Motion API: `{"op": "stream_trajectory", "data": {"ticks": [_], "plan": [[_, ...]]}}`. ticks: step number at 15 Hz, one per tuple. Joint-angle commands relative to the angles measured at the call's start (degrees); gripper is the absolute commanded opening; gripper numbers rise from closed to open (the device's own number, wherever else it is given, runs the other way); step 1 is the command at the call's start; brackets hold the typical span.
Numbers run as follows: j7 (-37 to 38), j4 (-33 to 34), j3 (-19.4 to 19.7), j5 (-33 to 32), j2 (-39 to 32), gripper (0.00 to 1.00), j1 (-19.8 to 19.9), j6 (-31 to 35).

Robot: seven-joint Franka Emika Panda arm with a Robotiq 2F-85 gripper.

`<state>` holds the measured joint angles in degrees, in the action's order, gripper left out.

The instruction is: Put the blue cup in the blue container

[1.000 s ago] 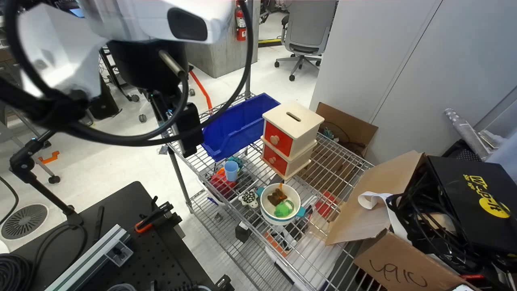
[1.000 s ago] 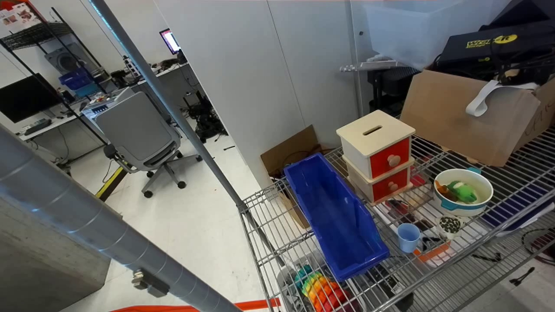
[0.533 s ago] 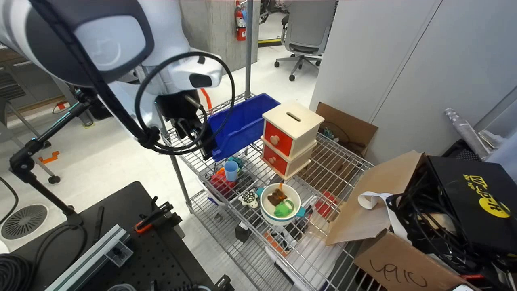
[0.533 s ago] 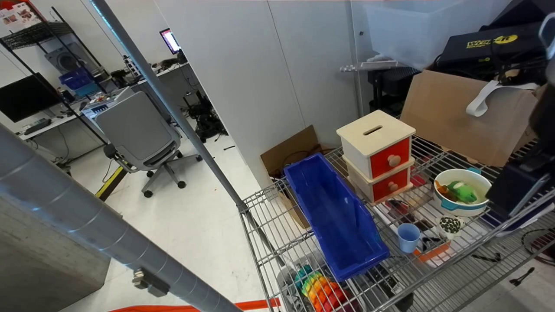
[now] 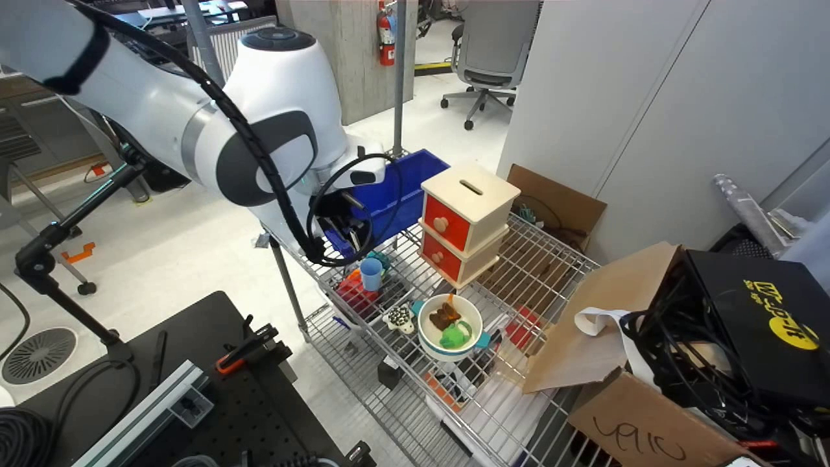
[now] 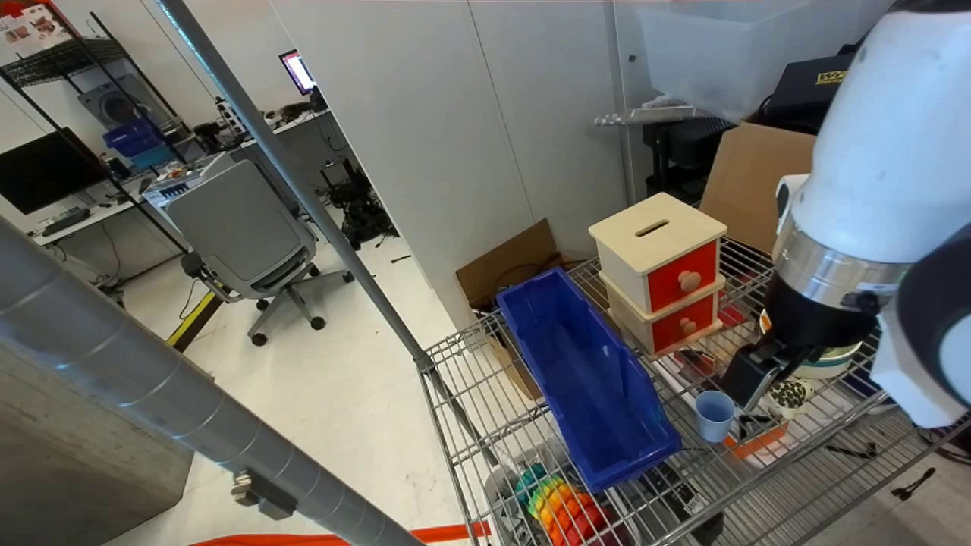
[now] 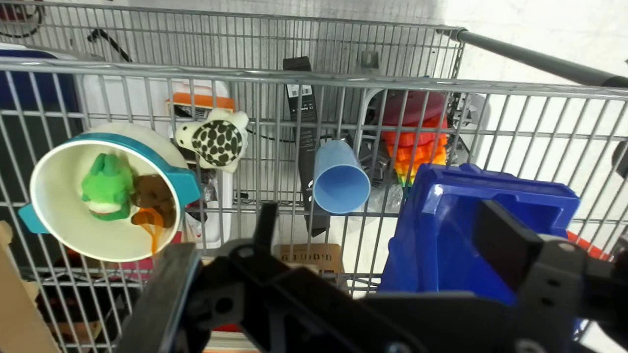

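1. Tool (image 7: 338, 240) above the bench (image 7: 274, 76), released, with jaws wide apart.
2. Above the tool, in both exterior views: white arm (image 5: 272, 123).
3. Ahead of the jaws in the wrist view, apart from both: blue cup (image 7: 342, 184), upright on the wire bench. In an exterior view, close beside the tool.
4. To the right of the cup in the wrist view, near but with a gap: blue container (image 7: 449, 240), flat on the bench, open side up. Cup outside it, close to one end.
5. To the left of the cup in the same view: white toy (image 7: 216, 139) with black spots.
6. Farther left, just beside that toy: white bowl (image 7: 64, 211) with teal handles. Inside: green toy (image 7: 107, 184), brown object (image 7: 154, 196) and orange piece (image 7: 153, 220).
7. Next to the container, in both exterior views: wooden box (image 6: 656, 235) with slotted top, two red drawers (image 6: 683, 277) and round knobs.
8. Below the bench, through the wires: rainbow-coloured object (image 7: 417, 132).
9. Toward the bench end away from the container: cardboard box (image 5: 603, 318) and black box (image 5: 726, 311) with yellow lettering.
10. Well beyond, on the floor: grey chair (image 6: 235, 227).
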<state>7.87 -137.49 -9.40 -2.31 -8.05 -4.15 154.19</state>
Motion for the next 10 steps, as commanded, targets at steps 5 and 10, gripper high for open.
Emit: {"op": "stream_trajectory", "data": {"ticks": [5, 10], "plan": [[-3.3, 14.6, 2.0, 0.9, -14.6, 1.0, -1.6, -1.2], [-2.8, 21.1, 3.8, 1.0, -21.3, 1.0, -1.8, -5.2]]}}
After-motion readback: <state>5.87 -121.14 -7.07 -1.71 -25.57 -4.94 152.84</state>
